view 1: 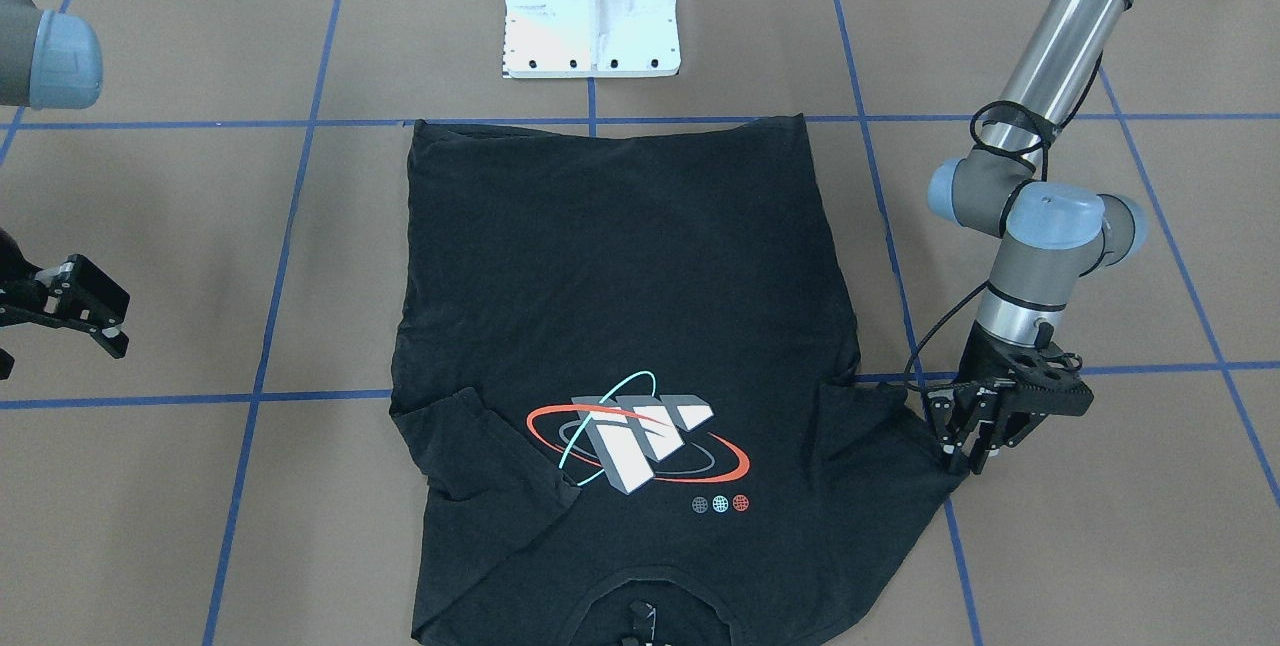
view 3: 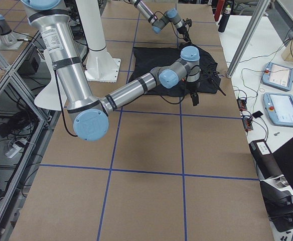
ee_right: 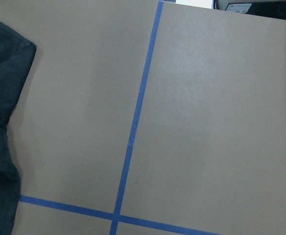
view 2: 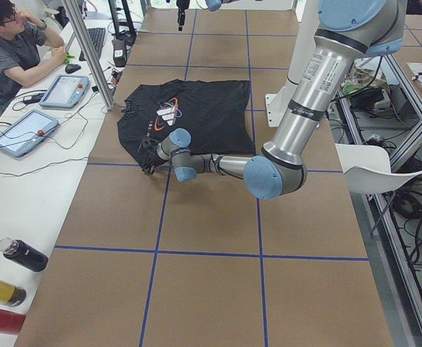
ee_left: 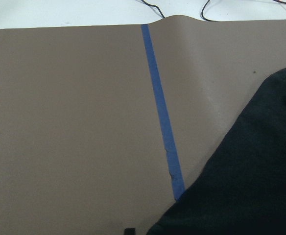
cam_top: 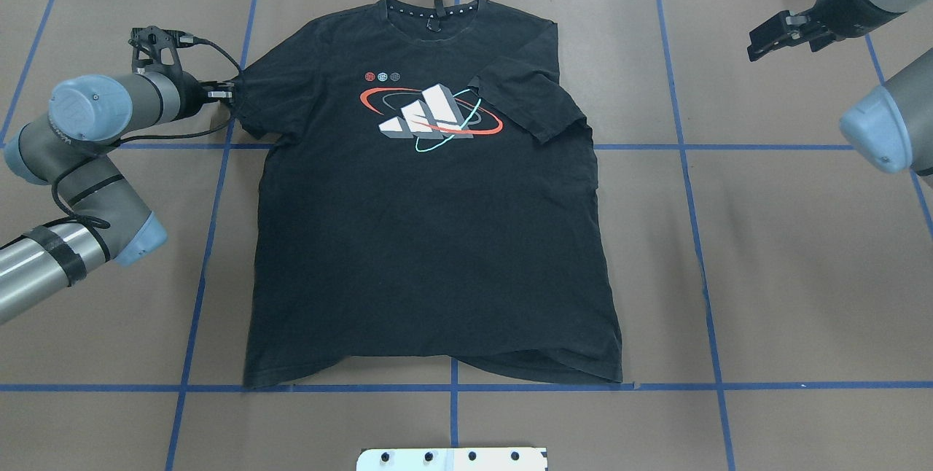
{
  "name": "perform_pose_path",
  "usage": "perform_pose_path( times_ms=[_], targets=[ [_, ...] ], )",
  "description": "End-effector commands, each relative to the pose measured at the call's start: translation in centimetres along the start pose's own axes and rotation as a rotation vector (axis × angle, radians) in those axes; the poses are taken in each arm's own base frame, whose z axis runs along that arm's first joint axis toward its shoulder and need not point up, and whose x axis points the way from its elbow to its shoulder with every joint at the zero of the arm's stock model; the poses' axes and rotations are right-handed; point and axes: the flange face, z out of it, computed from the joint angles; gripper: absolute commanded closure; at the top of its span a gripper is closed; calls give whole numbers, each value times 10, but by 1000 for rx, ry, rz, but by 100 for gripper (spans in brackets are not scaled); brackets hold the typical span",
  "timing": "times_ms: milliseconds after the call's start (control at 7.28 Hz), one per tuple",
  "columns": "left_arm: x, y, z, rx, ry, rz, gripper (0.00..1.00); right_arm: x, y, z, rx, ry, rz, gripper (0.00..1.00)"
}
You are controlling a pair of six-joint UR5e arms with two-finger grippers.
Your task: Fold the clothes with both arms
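Front view: the black T-shirt (view 1: pixel 620 276) lies flat in the middle of the counter (view 1: pixel 150 526), one sleeve (view 1: pixel 480 456) folded in. My left claw (view 1: pixel 962 454) is closing on the other sleeve (view 1: pixel 900 426) at its tip. From above: my right claw (cam_top: pixel 764 41) hangs open and empty near the far right corner. I think most folding is left.

Black T-shirt (cam_top: pixel 437 238) spread flat, print up, one sleeve (cam_top: pixel 532 103) folded onto chest.
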Motion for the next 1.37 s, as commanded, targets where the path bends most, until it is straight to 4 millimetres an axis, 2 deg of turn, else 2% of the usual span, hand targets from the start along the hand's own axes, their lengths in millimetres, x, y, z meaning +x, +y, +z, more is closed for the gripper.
perform_pose_path(
  times_ms=[0,137,412,550,687,824,1099,1237],
  targets=[
    [2,0,0,-1,4,2,83,1,0,0,-1,1,2,0],
    [2,0,-1,0,5,0,98,0,0,0,0,0,-1,0],
    [10,-4,-7,5,24,16,100,-1,-1,0,0,-1,1,0],
    [27,-12,-18,-8,72,55,100,-1,-1,0,1,-1,0,0],
    [35,-20,-26,-7,85,59,100,-2,-2,-1,2,-2,1,0],
    [49,-35,-29,-19,59,53,100,-3,-2,-1,4,-1,0,0],
    [129,-90,-58,-66,-14,27,100,-3,-3,-2,5,-2,1,0],
    [164,-105,-62,-87,-35,-34,100,-3,-3,-1,3,-3,1,0]
  ],
)
